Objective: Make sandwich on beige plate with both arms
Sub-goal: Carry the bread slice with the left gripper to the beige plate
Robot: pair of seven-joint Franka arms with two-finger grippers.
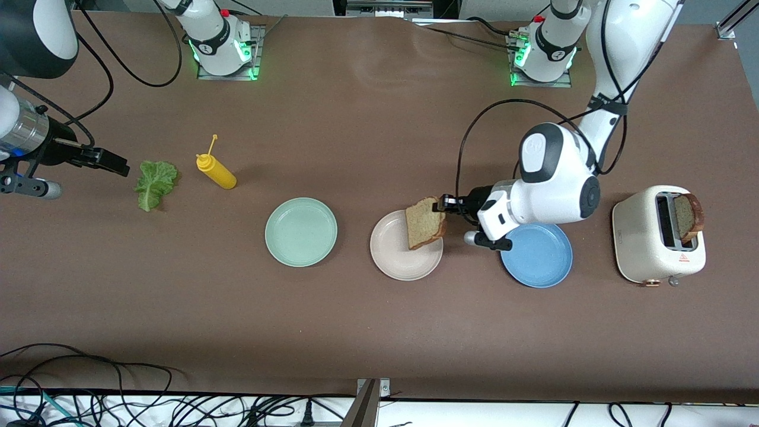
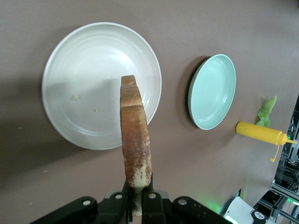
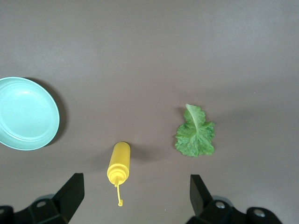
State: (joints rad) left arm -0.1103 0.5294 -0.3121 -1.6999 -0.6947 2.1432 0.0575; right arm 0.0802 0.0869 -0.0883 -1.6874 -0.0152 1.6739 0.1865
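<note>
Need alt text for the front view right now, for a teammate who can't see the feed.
The left gripper, shut on a bread slice, holds it over the beige plate, between a mint green plate and a blue plate. A second slice stands in the toaster. The right gripper hangs open near the lettuce leaf and mustard bottle.

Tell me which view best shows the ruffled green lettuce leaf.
The right wrist view: the ruffled green lettuce leaf lies flat and unobstructed beside the yellow squeeze bottle. The front view shows it whole but smaller. The left wrist view shows it only small and at a slant.
</note>
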